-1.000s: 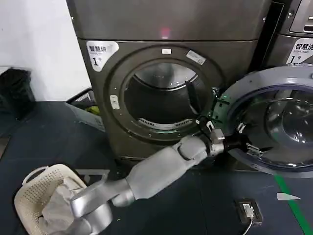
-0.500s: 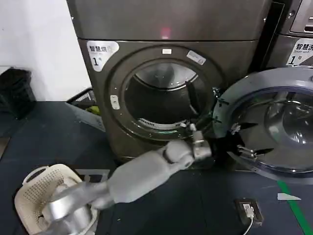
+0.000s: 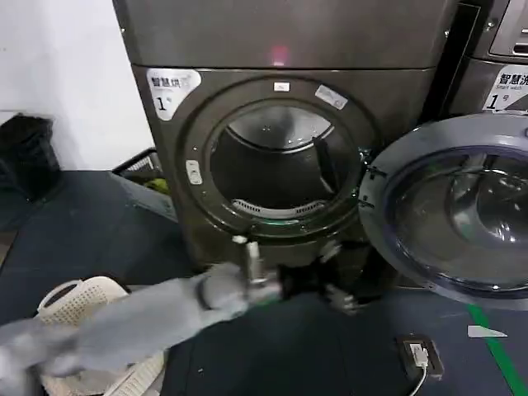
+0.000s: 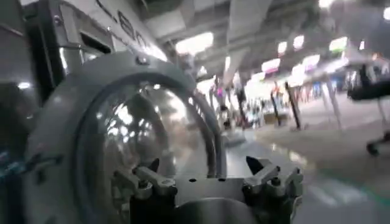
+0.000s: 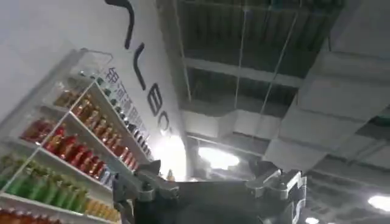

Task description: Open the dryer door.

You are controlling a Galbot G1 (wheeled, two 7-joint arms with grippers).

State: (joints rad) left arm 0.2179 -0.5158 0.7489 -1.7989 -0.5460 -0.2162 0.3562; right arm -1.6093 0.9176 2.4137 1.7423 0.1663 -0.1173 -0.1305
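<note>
With dryer door (image 3: 450,206) swung wide and left gripper (image 3: 334,285) fingers (image 4: 146,176) spread, empty: risk of clipping door edge, nudging it shut.

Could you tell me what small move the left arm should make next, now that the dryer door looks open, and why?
Probably just finish retracting toward the body. The dryer door stands swung wide to the right, the drum opening fully exposed, and the left gripper is open, empty and clear of the door, low before the machine.
</note>
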